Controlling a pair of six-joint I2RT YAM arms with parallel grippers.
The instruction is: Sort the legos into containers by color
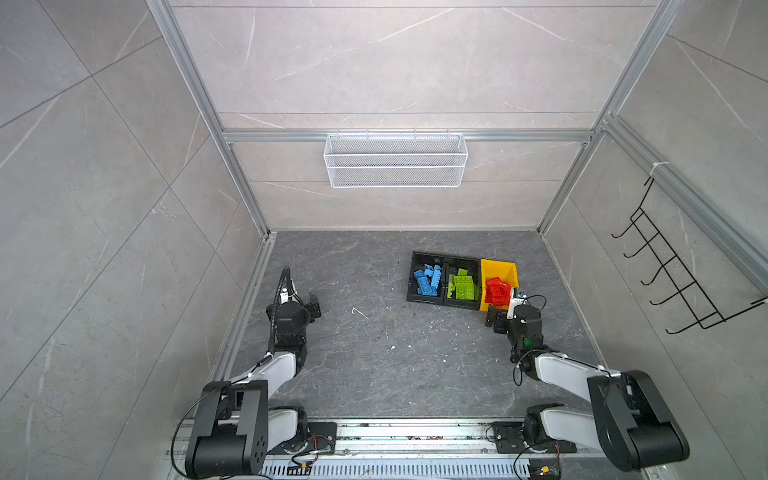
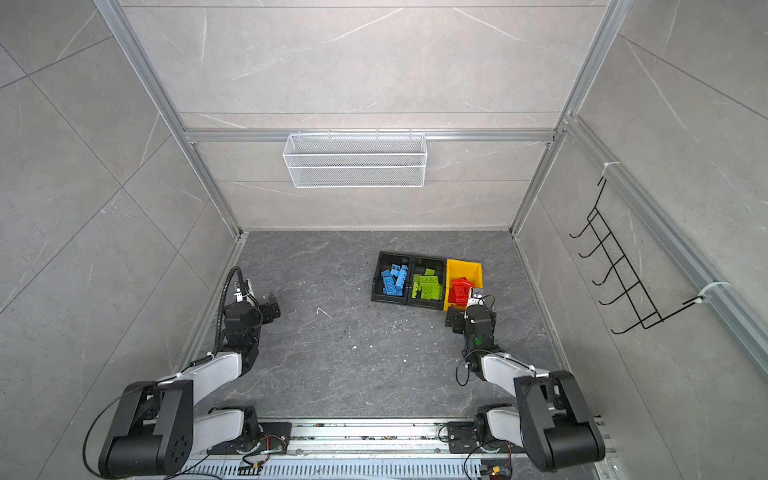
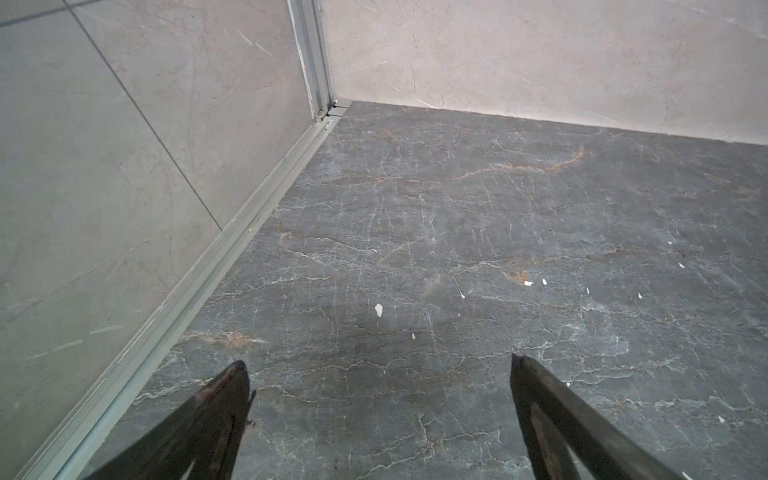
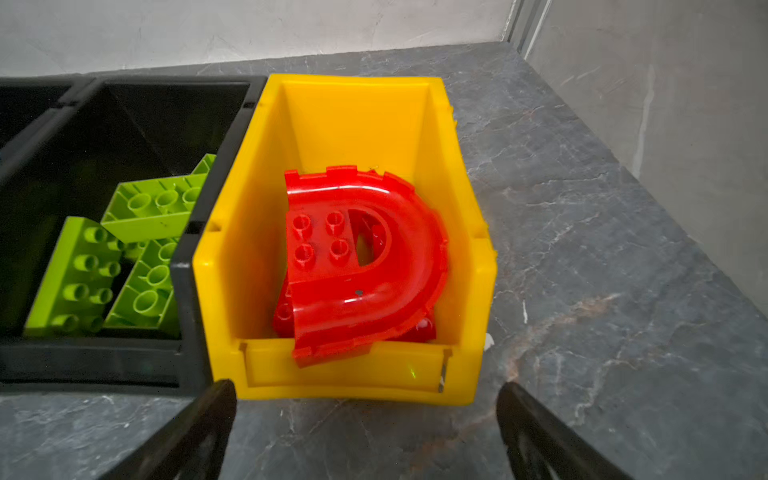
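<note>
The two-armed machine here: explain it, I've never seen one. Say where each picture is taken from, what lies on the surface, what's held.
A robot's left arm and right arm work at a grey tabletop. Two pictures look down from overhead; two come from wrist cameras. Three bins sit together: blue legos in a black bin, green legos in a second black bin, red legos in a yellow bin. The left tool and right tool are open, holding nothing.
</note>
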